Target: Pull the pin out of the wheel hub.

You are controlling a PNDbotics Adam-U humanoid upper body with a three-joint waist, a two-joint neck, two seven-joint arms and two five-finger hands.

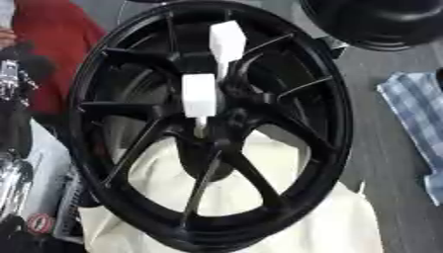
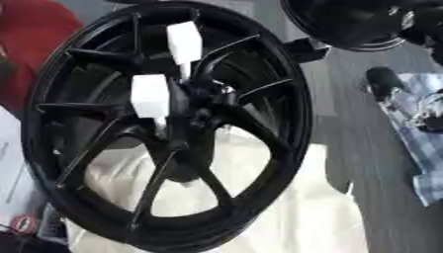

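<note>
Showing right of wheel hub (image 1: 335, 123), by checked cloth (image 1: 415, 106): right hand (image 2: 387, 81), open/shut can't tell. Left hand (image 1: 9, 79) left of hub, same. Lower white pin (image 1: 197, 96) and upper white pin (image 1: 227, 42) seated nr hub centre. Cream cloth (image 1: 346, 222) under hub.

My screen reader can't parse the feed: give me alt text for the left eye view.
A black spoked wheel fills the view, standing tilted on a cream cloth, with two white block-headed pins stuck in at its hub. A blue checked cloth lies on the grey table to the right. A robot hand shows at the left edge.
</note>
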